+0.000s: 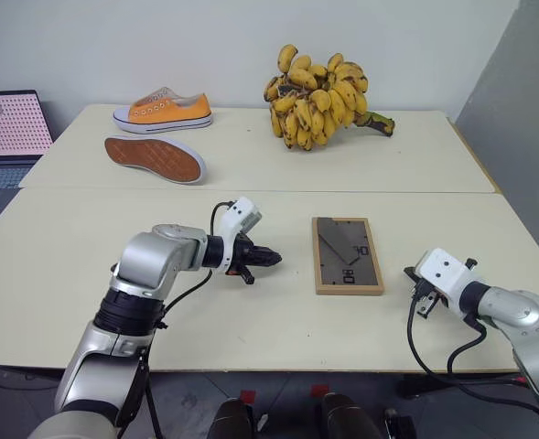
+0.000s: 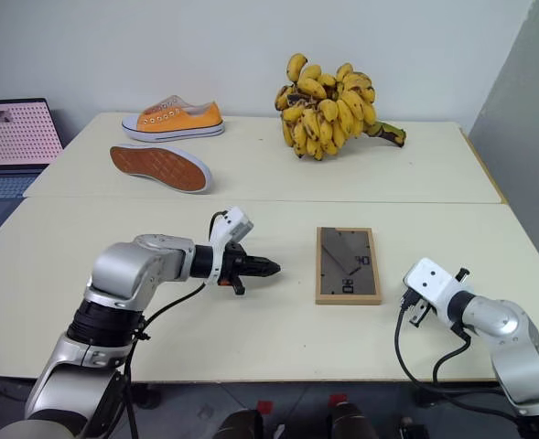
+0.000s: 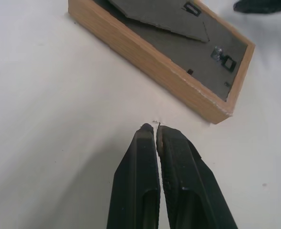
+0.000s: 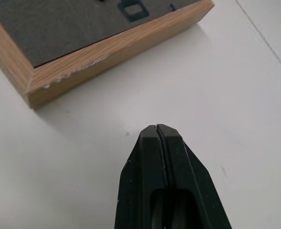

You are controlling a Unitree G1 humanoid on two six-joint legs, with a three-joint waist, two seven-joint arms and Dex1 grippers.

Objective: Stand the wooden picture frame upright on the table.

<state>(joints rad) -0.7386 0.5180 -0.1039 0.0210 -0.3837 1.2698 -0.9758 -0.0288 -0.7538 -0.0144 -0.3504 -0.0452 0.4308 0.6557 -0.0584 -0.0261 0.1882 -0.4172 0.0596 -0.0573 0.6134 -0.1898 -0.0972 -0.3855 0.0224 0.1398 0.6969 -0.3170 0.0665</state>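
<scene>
1. The wooden picture frame [image 1: 348,255] lies flat on the table [image 1: 68,247], grey back panel up and prop leg folded against it, in the gap between the two arms and a little closer to the right side of the tabletop.

2. Its long axis runs away from the robot toward the far edge, so each arm faces a long wooden side rather than a short end.

3. The left gripper [image 1: 271,259] hangs just above the table to the frame's left, its black tips aimed level-to-downward straight at the near long rail, with a clear strip of bare tabletop between tip and wood.

4. The right gripper [image 4: 157,129] sits lower and nearer the table's front edge, off the frame's near right corner, pointing forward and inward at it; it too is apart from the wood.

5. Both sets of fingers are pressed together with nothing between them, as each wrist view shows.

6. Judged from the head views, the two arms stand about equally close, the left squarer to the rail.

7. Lifting the frame onto its edge would likely call for the fingers to part first.
</scene>
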